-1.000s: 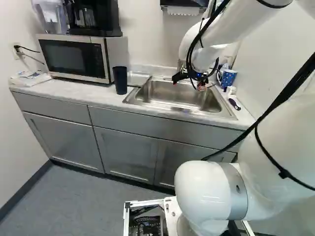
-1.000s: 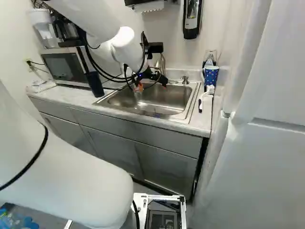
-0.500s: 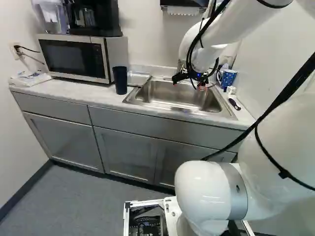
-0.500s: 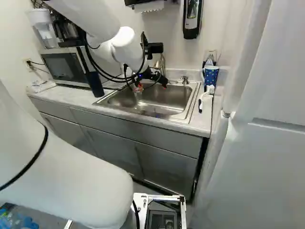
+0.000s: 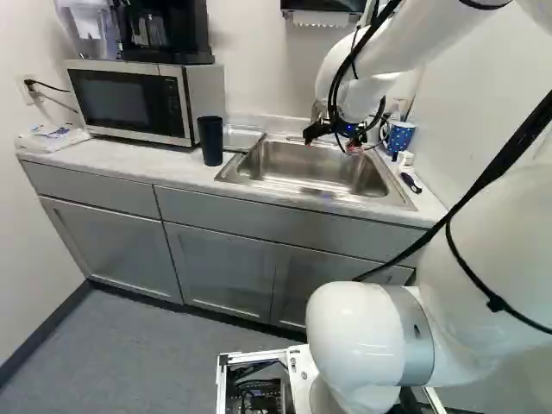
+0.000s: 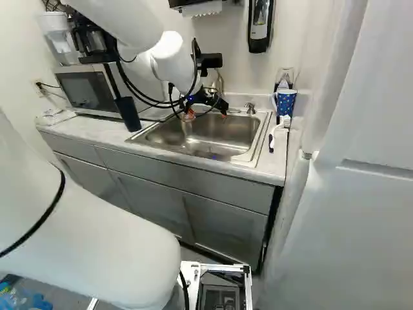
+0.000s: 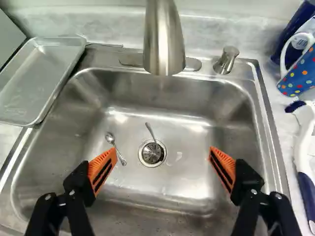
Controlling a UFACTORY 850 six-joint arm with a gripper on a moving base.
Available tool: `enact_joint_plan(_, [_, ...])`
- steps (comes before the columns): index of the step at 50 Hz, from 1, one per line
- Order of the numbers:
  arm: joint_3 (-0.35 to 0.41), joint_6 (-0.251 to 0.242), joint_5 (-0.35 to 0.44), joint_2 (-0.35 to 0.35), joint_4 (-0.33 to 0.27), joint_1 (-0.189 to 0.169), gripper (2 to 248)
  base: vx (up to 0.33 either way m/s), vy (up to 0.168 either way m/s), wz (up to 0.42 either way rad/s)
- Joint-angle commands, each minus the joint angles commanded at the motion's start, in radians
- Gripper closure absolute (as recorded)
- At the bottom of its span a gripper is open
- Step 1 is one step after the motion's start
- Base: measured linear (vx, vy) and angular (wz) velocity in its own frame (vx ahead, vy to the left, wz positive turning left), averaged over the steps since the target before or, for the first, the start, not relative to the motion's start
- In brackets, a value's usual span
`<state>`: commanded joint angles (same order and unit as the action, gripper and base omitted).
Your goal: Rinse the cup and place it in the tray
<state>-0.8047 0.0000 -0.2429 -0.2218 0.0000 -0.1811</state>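
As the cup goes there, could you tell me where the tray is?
In the left base view, the tray sits just right of the dark cup, at the sink's left edge.

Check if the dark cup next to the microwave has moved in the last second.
No. The dark cup stands where it did on the counter, just right of the microwave in the left base view.
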Motion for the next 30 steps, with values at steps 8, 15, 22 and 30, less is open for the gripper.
enact_joint_plan(8, [-0.021, 0.000, 0.000, 0.003, 0.000, -0.006, 3, 0.000, 0.000, 0.000])
enact_joint_plan(15, [-0.042, 0.000, 0.000, 0.007, 0.000, -0.009, 3, 0.000, 0.000, 0.000])
enact_joint_plan(22, [-0.064, 0.000, 0.000, 0.014, 0.000, -0.011, 3, 0.000, 0.000, 0.000])
enact_joint_plan(30, [-0.090, 0.000, 0.000, 0.023, 0.000, -0.013, 3, 0.000, 0.000, 0.000])
